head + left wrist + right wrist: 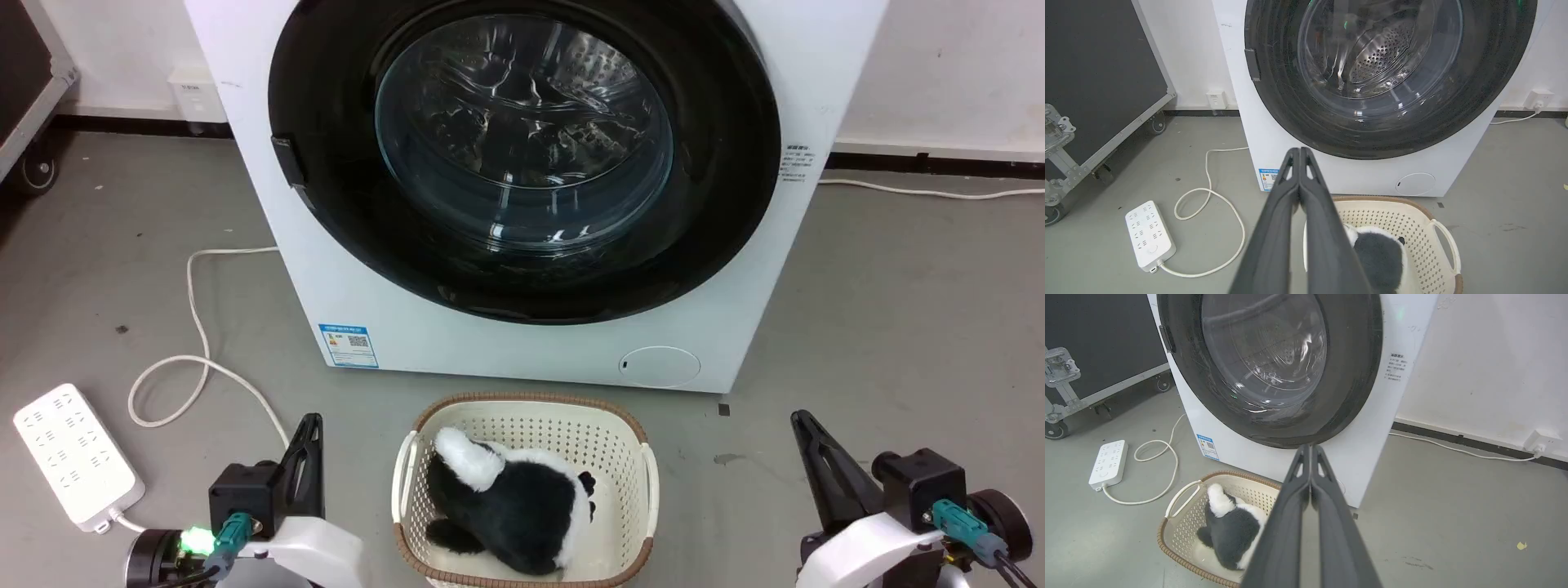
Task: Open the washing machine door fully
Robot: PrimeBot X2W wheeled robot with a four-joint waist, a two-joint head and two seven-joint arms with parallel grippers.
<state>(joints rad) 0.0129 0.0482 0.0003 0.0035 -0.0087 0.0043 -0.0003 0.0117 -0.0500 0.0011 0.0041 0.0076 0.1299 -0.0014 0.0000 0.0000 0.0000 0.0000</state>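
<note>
Left end effector [311,425], right end effector [798,420] pinched; washing machine door [522,155] flush.

The washing machine door [522,155] sits closed; left end effector [309,431], right end effector [804,429] flank the basket [526,399].

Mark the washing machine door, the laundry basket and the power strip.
washing machine door [718,188], head view, right side of its black ring.
laundry basket [555,433], head view, perforated far wall.
power strip [77,457], head view, white top face.

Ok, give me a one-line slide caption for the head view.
Closed round glossy black washing machine door behind a cream plastic basket holding a black-and-white plush toy; left fingers and right fingers shut.
</note>
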